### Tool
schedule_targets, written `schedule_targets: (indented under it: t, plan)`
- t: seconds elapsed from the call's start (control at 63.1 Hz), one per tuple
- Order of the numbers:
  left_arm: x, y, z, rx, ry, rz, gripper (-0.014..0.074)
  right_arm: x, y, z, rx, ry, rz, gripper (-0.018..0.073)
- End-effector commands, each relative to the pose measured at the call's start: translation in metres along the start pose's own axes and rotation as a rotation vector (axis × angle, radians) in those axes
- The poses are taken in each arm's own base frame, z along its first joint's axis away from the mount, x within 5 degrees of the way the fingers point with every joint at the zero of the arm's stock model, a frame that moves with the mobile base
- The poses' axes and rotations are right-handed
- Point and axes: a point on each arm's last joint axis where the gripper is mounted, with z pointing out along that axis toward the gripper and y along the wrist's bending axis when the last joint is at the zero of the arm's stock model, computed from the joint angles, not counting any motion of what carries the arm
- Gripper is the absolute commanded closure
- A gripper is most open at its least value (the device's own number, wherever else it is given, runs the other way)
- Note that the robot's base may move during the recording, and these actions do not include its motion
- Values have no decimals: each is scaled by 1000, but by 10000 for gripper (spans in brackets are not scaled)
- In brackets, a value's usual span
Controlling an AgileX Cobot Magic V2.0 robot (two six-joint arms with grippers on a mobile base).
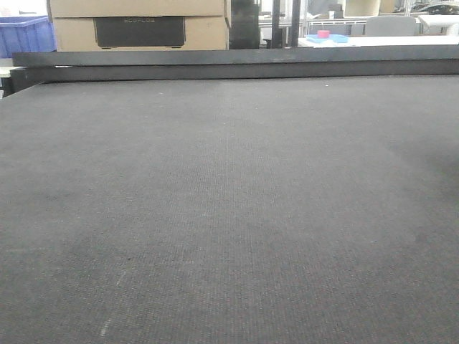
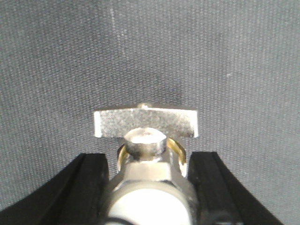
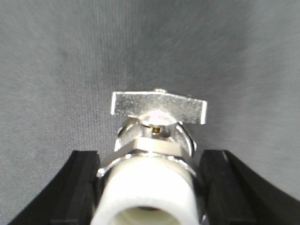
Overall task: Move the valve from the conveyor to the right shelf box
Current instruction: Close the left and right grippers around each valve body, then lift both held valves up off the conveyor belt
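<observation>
Dark grey woven belt is all you see beneath both wrist cameras: it is the conveyor [image 1: 229, 215], and each arm has a valve over it.

On your left wrist view, the left valve [image 2: 147, 176] sits between the jaws of the left gripper [image 2: 150, 157]. Its silvery hexagonal body points away from the camera, with a brass-coloured ring behind the hex. Its flat metal handle [image 2: 145, 123] lies crosswise just past the fingertips. The black fingers [image 2: 84, 183] press against both sides of the body, so these jaws are closed on the valve.

Your right wrist view shows much the same. The right valve [image 3: 147, 187] has a white round end facing the camera and a metal hex beyond it. Its flat handle [image 3: 159, 108] also lies crosswise and tilts slightly down to the right. The right gripper [image 3: 149, 154] has its black fingers [image 3: 77, 183] tight against either side, gripping the body. You cannot tell from either view whether the valves touch the belt or hang above it.

From the front camera, the belt runs wide and flat to a long black rail [image 1: 237, 64] at its far edge. Behind the rail stand stacked cardboard boxes [image 1: 136, 21], a blue crate [image 1: 25, 36] at the left, and a small pink object [image 1: 324, 34] on a white tabletop [image 1: 387, 41] to the right.
</observation>
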Motion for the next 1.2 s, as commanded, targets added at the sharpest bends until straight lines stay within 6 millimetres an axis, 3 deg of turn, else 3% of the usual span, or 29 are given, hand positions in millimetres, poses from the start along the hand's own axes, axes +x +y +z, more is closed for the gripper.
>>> schedule_targets:
  t: [0.0,0.285,0.555,0.776,0.887,1.188]
  plan:
    - [2,-3,-20,28,-63,-28,707,5,-1,-25,39,-113,-31,726]
    - [20,-7,-78,41,-218,-39,707,18,5,-70,51,-367,-51,726]
    - [65,-13,-146,24,-473,-40,707,33,9,-103,54,-545,-63,726]
    - [93,-16,-188,-10,-740,-41,707,40,11,-120,57,-660,-69,726]
    - [98,-17,-197,-19,-811,-42,707,39,11,-123,58,-692,-70,726]
    - [99,-17,-198,-20,-818,-42,707,37,11,-124,59,-718,-70,726]
